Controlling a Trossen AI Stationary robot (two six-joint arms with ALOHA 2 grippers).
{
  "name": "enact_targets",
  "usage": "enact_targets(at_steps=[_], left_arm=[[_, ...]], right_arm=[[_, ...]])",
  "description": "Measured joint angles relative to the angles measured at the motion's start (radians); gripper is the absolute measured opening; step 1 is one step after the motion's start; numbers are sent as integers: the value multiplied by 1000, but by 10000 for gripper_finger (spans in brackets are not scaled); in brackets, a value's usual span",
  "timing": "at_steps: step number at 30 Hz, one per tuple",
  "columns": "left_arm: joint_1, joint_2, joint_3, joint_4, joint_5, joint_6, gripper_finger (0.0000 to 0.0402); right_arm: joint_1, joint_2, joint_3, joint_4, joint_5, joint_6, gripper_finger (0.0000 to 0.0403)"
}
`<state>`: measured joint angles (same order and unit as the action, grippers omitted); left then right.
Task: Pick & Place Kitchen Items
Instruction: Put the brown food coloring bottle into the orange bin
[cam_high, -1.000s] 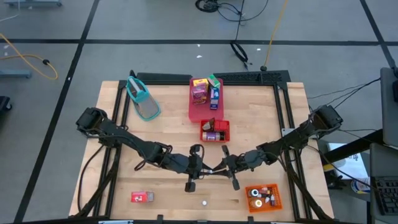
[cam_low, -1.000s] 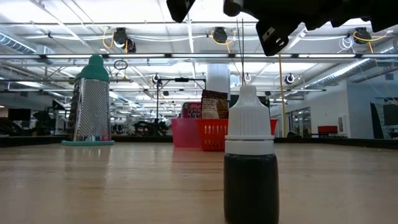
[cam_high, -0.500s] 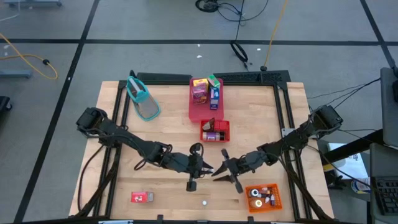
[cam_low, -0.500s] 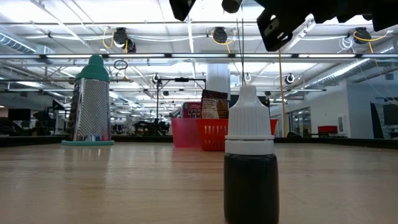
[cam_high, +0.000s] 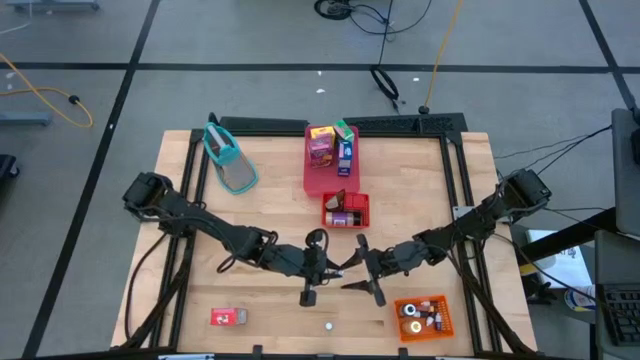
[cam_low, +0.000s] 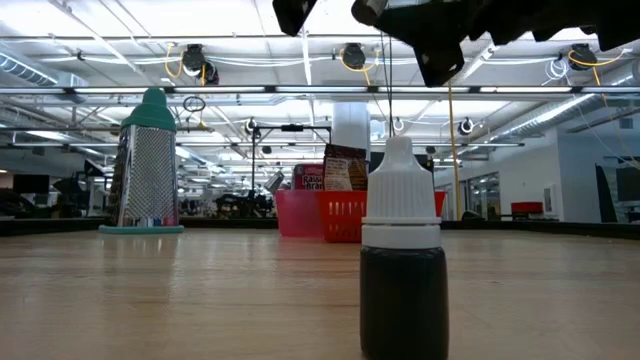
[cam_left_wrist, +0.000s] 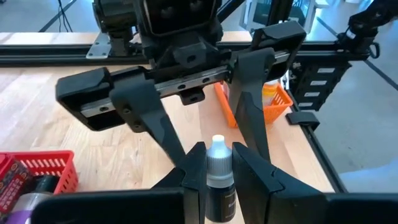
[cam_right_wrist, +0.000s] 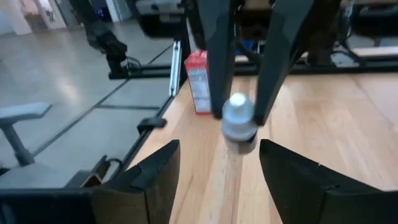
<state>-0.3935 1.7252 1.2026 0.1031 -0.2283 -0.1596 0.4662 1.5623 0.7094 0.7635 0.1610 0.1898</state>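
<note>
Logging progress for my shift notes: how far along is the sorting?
Done, it seems: cartons stand in the pink tray, and the red basket and orange bin hold items. In hand: the left pincer grips a small bottle, facing the open right pincer. Left on the bare table: a red carton, a second bottle and the grater.

The orange bin's (cam_high: 423, 316) small contents are too tiny to identify, the bottle (cam_left_wrist: 217, 180) is cut off below (left wrist view), and both arms leave the low view's top edge.
</note>
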Motion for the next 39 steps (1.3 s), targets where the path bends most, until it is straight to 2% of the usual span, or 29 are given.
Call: enact_targets(at_steps=[14,24,32,35,39], left_arm=[[0,0,0,33,1,-1,58],[0,0,0,38,1,8,58],[0,0,0,31,0,8,58],[-1,0,0,30,0,8,58],[0,0,0,22,1,5,58]], right_arm=[[-21,21,0,89,-5,-25,197],[-28,27,21,107,-5,-31,153],[-28,80,53,90,-1,-36,136],[-28,90,53,111,-4,-35,115],[-28,90,53,101,-7,-44,69]])
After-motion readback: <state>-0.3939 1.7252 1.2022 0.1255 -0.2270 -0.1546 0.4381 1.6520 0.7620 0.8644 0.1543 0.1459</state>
